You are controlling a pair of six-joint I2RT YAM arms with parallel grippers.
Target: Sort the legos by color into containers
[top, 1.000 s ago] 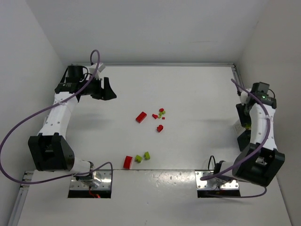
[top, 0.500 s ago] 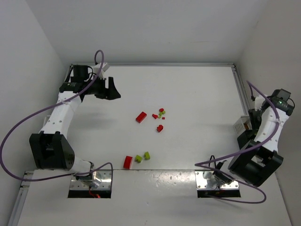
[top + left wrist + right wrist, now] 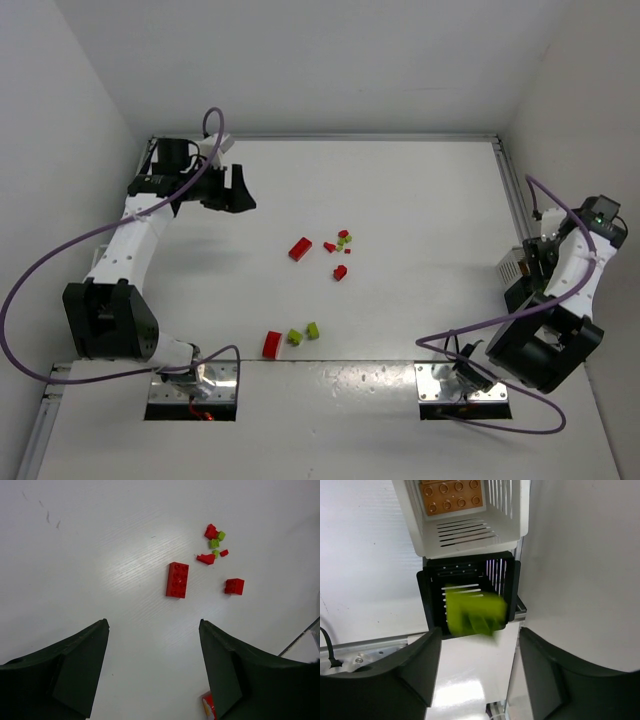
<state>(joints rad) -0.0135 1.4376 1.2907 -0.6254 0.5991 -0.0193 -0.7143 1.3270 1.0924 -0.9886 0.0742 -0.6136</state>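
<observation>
My right gripper [image 3: 480,632] has its fingers spread with nothing between them, over the bins at the right edge of the table [image 3: 420,200]. Just beyond the fingertips a lime brick [image 3: 475,612] shows as a blur at the mouth of the black bin [image 3: 427,605], and neither finger touches it. I judge it is dropping in, which would explain why the jaws stand apart here. On that bin's far side, seemingly right against it, sits a white bin [image 3: 515,525] with an orange-looking brick [image 3: 452,497] on its floor, so each colour seems to get its own box.

My left gripper [image 3: 152,622] is wide too and empty, hanging at the far left and tilted toward mid-table. I read that as lining up on the long red brick [image 3: 177,580], which lies flat, studs up, apart from its neighbours. To its right are a small red square brick [image 3: 234,586] and a tight scatter of tiny red and lime pieces [image 3: 215,542]. Nearer the bases lie another red brick [image 3: 271,344] and two lime ones [image 3: 303,333], just beside it. Most of the sorting is left to do.
</observation>
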